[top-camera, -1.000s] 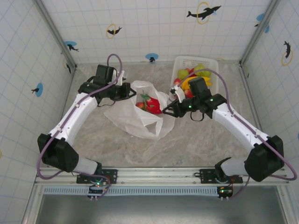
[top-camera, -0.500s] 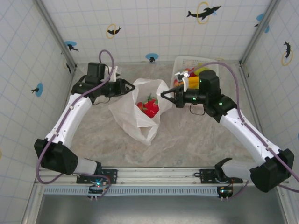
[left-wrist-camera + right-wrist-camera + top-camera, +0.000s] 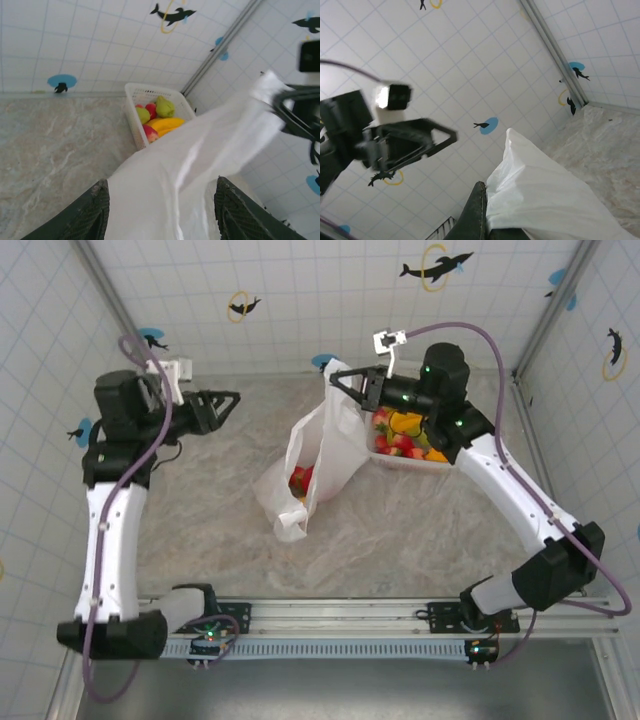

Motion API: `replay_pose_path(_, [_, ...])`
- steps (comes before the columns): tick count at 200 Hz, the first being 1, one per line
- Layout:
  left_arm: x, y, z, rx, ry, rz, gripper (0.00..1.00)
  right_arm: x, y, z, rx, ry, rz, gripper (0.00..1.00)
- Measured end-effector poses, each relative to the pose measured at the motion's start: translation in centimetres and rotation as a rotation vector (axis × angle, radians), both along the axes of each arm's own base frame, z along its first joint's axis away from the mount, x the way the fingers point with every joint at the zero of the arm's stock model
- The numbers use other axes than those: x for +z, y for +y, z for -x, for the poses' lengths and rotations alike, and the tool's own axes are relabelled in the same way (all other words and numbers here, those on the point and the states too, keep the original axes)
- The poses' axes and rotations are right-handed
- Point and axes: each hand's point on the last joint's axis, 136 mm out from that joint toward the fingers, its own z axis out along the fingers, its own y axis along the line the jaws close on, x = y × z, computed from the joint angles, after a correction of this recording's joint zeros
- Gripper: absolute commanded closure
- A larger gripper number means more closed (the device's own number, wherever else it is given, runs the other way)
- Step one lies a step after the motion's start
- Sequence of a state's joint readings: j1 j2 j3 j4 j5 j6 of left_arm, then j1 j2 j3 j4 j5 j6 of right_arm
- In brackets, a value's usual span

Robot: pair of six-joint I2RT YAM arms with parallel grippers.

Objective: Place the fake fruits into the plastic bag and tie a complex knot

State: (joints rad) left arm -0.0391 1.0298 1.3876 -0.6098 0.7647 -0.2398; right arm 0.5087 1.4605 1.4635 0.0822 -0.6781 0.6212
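Note:
The plastic bag hangs stretched from its top corner, its bottom resting on the table. My right gripper is shut on that corner, held high near the back wall. Red fake fruits show through the bag's lower part. In the right wrist view the dark finger presses against the bunched bag. My left gripper is open, well to the left of the bag and touching nothing. In the left wrist view the bag lies beyond the spread fingers.
A white lattice basket with more fake fruits stands just right of the bag, under the right arm. The left wrist view shows the basket holding a green pear and a banana. Tiled walls enclose the table.
The left gripper opened, let go of the bag and drew back to the left. The right gripper shut on the bag's top and lifted it up toward the back wall.

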Motion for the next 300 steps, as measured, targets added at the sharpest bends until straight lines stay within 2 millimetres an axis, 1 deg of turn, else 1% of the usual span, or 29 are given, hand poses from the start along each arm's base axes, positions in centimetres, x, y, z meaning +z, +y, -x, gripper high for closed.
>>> replay_pose_path(14, [0.4, -1.0, 3.3, -0.043, -0.066, -0.013, 0.42, 0.1, -0.2, -1.0, -0.023, 0.005, 0.003, 1.00])
replay_pose_path(25, [0.7, -1.7, 5.4, -0.083, -0.106, -0.018, 0.41, 0.3, -0.4, -1.8, -0.045, 0.006, 0.007, 1.00])
replay_pose_path(38, [0.6, -2.6, 7.2, -0.125, -0.133, -0.019, 0.39, 0.6, -0.7, -2.5, -0.064, 0.004, 0.011, 1.00])
replay_pose_path(53, [-0.2, -3.7, 8.5, -0.174, -0.137, -0.022, 0.36, 0.7, -1.0, -3.1, -0.086, 0.005, 0.022, 1.00])
replay_pose_path(80, [-3.0, -5.8, 9.5, -0.251, -0.081, -0.047, 0.33, 0.7, -1.3, -3.5, -0.103, 0.002, 0.030, 1.00])
replay_pose_path(96, [-4.1, -7.3, 10.0, -0.294, -0.058, -0.072, 0.33, 0.5, -1.4, -3.7, -0.109, 0.003, 0.035, 1.00])
replay_pose_path(119, [-5.1, -9.0, 10.5, -0.329, -0.042, -0.112, 0.33, 0.4, -1.5, -3.9, -0.113, 0.005, 0.037, 1.00])
replay_pose_path(159, [-6.1, -10.3, 10.7, -0.339, -0.033, -0.155, 0.32, 0.3, -1.6, -4.1, -0.112, 0.008, 0.038, 1.00])
replay_pose_path(182, [-7.3, -11.6, 11.1, -0.365, -0.015, -0.192, 0.34, 0.3, -1.9, -4.3, -0.118, 0.008, 0.038, 1.00])
replay_pose_path(199, [-8.4, -12.4, 11.1, -0.373, 0.003, -0.222, 0.40, 0.2, -2.1, -4.4, -0.122, 0.010, 0.038, 1.00])
replay_pose_path(210, [-8.8, -12.6, 10.9, -0.372, 0.004, -0.240, 0.49, 0.2, -2.1, -4.5, -0.124, 0.012, 0.038, 1.00])
replay_pose_path(219, [-9.1, -12.8, 10.7, -0.364, 0.008, -0.253, 0.63, 0.2, -2.2, -4.6, -0.126, 0.013, 0.038, 1.00])
replay_pose_path(233, [-9.4, -12.7, 10.3, -0.349, 0.002, -0.277, 0.89, 0.1, -2.3, -4.7, -0.128, 0.016, 0.037, 1.00])
replay_pose_path(241, [-9.5, -12.5, 10.0, -0.338, 0.000, -0.293, 1.00, 0.1, -2.4, -4.8, -0.130, 0.018, 0.035, 1.00])
replay_pose_path(257, [-9.1, -12.1, 9.5, -0.307, -0.024, -0.318, 1.00, 0.2, -2.5, -4.8, -0.129, 0.027, 0.031, 1.00])
replay_pose_path(267, [-8.2, -11.7, 9.2, -0.282, -0.048, -0.329, 1.00, 0.2, -2.6, -4.8, -0.128, 0.035, 0.027, 1.00])
replay_pose_path(283, [-5.7, -11.0, 8.4, -0.231, -0.110, -0.344, 1.00, 0.2, -2.7, -4.8, -0.122, 0.044, 0.020, 1.00])
replay_pose_path(300, [-2.2, -10.1, 7.5, -0.176, -0.198, -0.363, 1.00, 0.6, -3.0, -4.9, -0.120, 0.058, 0.008, 1.00])
